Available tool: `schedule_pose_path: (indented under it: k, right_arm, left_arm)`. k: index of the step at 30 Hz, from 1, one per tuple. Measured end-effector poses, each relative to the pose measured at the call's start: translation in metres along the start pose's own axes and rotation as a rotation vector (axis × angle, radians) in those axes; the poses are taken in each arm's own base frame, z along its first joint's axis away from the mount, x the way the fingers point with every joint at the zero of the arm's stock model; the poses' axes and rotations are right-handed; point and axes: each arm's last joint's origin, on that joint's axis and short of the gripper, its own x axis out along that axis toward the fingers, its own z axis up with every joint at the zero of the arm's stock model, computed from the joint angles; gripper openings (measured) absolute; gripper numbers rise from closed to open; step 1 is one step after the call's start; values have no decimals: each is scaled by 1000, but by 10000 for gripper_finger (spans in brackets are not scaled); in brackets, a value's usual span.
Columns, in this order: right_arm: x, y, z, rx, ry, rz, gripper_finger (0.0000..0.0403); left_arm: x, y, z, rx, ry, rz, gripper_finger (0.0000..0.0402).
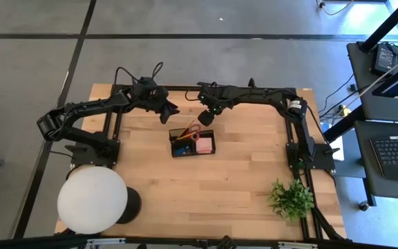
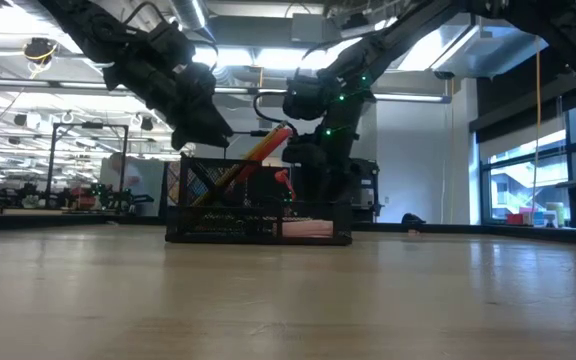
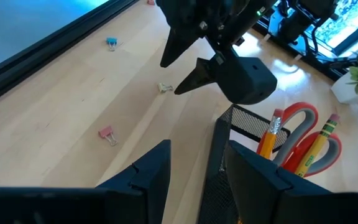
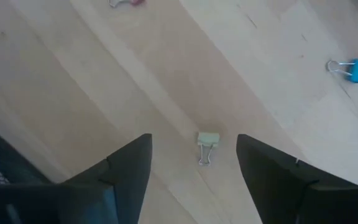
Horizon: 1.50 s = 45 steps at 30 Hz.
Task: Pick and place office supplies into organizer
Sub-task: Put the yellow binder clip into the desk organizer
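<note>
The black mesh organizer point(image 1: 192, 142) stands mid-table and holds red-handled scissors point(image 3: 303, 124), pencils point(image 3: 271, 134) and a pink note block point(image 1: 204, 144). A small pale binder clip point(image 4: 207, 147) lies flat on the wood just beyond the organizer's far side. My right gripper point(image 4: 194, 165) points down over it, open, one finger on either side of the clip and clear of it. In the left wrist view the right gripper point(image 3: 185, 70) hangs above that clip point(image 3: 165, 88). My left gripper point(image 3: 194, 168) hovers open by the organizer's far left corner, empty.
A blue binder clip point(image 4: 350, 70) and a pink one point(image 3: 107, 134) lie on the wood farther back. A white round lamp point(image 1: 92, 199) stands at the near left corner and a green plant point(image 1: 290, 197) at the near right.
</note>
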Motion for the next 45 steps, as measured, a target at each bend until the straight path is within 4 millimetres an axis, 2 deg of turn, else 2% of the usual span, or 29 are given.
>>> schedule_pose_path:
  k: [10, 16, 23, 30, 45]
  right_arm:
    - [1, -3, 0, 24, 7, -4, 224]
    - [18, -2, -2, 5, 30, -11, 205]
    - [35, -2, -6, 1, 71, -23, 206]
    - [38, -2, -7, 1, 74, -24, 195]
    - [39, -1, -6, -6, 72, -23, 132]
  left_arm:
    - [0, 0, 1, -16, -12, -2, 147]
    - [0, 0, 1, -17, -11, -2, 147]
    - [0, 0, 1, -17, -12, -2, 147]
    - [0, 0, 1, -17, -11, -2, 147]
    - [0, 0, 1, -17, -11, -2, 147]
